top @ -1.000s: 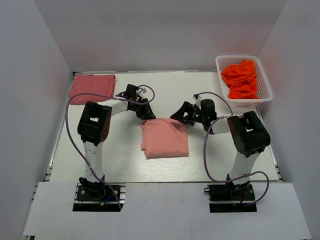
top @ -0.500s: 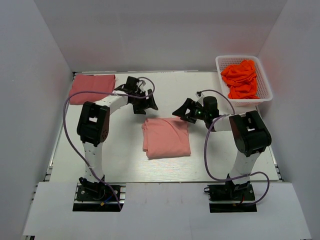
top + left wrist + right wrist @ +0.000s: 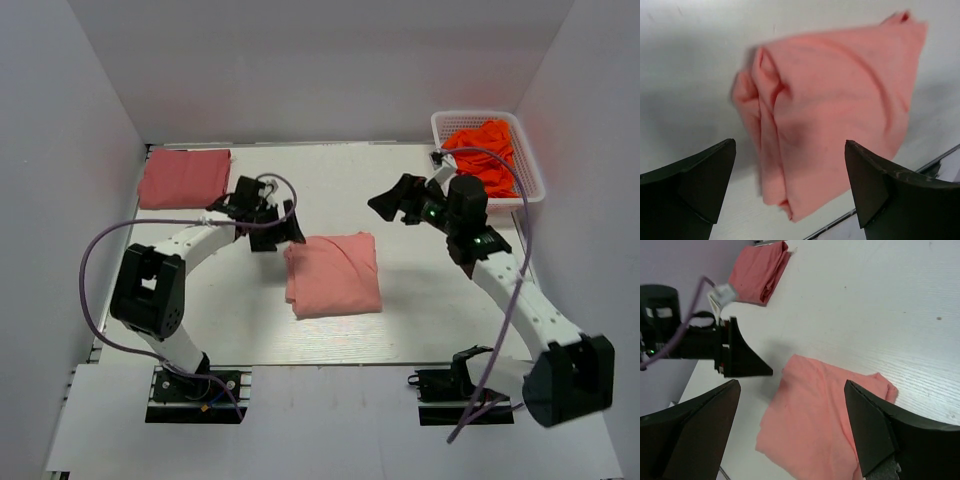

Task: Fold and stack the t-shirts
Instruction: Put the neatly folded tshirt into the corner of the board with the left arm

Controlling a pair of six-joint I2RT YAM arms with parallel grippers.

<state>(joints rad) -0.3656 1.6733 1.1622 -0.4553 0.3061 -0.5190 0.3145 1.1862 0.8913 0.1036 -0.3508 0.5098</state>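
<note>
White tabletop (image 3: 420, 300) is taken up at its centre by the folded salmon-pink t-shirt (image 3: 332, 274). The folded rose-red t-shirt (image 3: 184, 178) is laid at the far left corner. Left gripper (image 3: 288, 228) and right gripper (image 3: 385, 205) are held spread near the pink one, with nothing pinched. Folding is judged done. For stacking, the pink tee must be gripped and set on the rose-red.

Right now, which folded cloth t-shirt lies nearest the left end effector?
The light salmon-pink folded cloth t-shirt in the middle, right beside the left end effector; the darker rose-red folded t-shirt sits in the far-left corner.
</note>
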